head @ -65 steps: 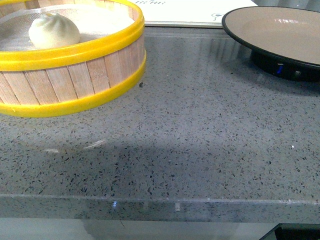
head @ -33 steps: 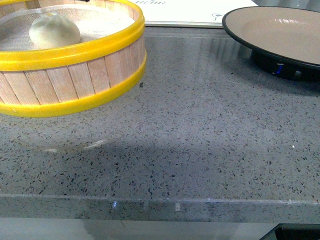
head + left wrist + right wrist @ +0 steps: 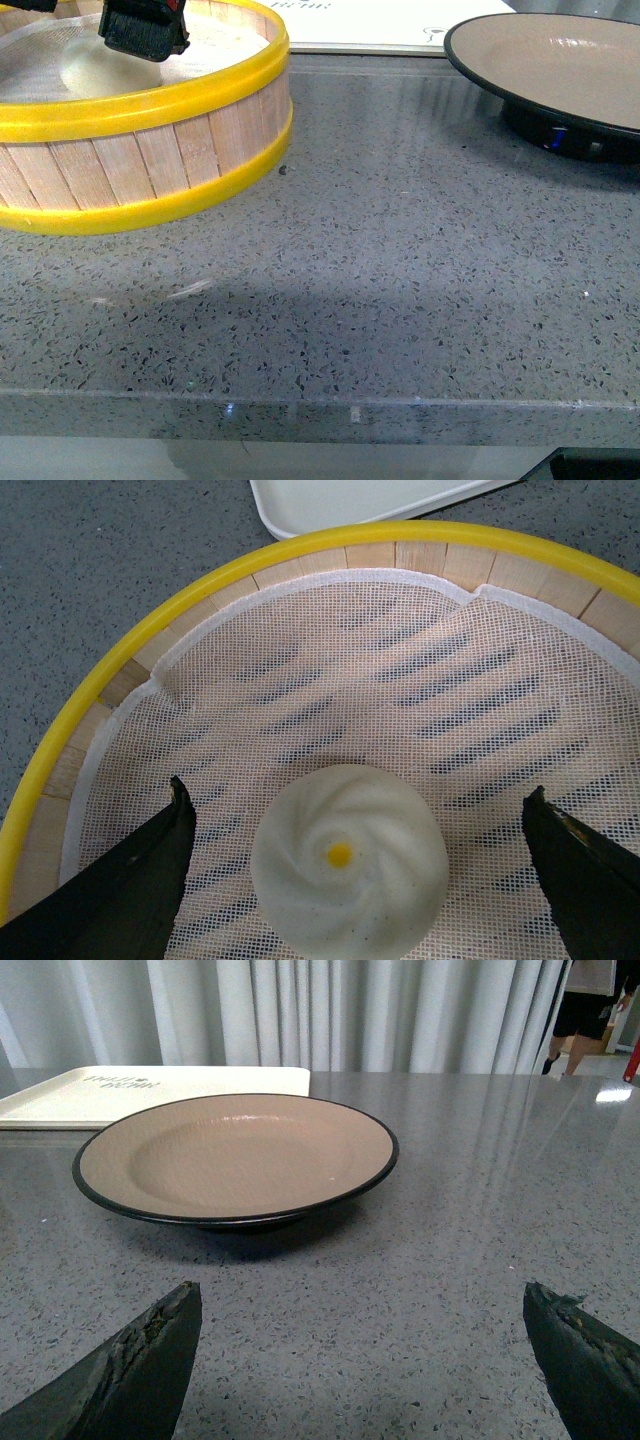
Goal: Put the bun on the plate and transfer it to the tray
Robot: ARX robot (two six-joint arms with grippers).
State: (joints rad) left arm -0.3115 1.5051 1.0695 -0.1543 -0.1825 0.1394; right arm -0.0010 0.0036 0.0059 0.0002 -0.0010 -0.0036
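Note:
The bun (image 3: 92,70) lies on the mesh inside the yellow-rimmed steamer basket (image 3: 200,95) at the far left. In the left wrist view the bun (image 3: 347,875) sits between my left gripper's fingers, apart from both. My left gripper (image 3: 357,795) is open; in the front view it (image 3: 88,28) hangs just above the bun. The plate (image 3: 560,60) stands empty at the far right. It also shows in the right wrist view (image 3: 235,1155), ahead of my open, empty right gripper (image 3: 360,1300). The tray (image 3: 370,25) lies at the back.
The grey speckled counter (image 3: 400,280) runs to a front edge near me. White mesh (image 3: 400,680) lines the basket floor. The tray also shows in the left wrist view (image 3: 350,500) and behind the plate in the right wrist view (image 3: 100,1095). Curtains (image 3: 350,1010) hang beyond.
My left gripper has come down into the front view over the basket and now covers the bun's top. The bun, plate and tray have not moved.

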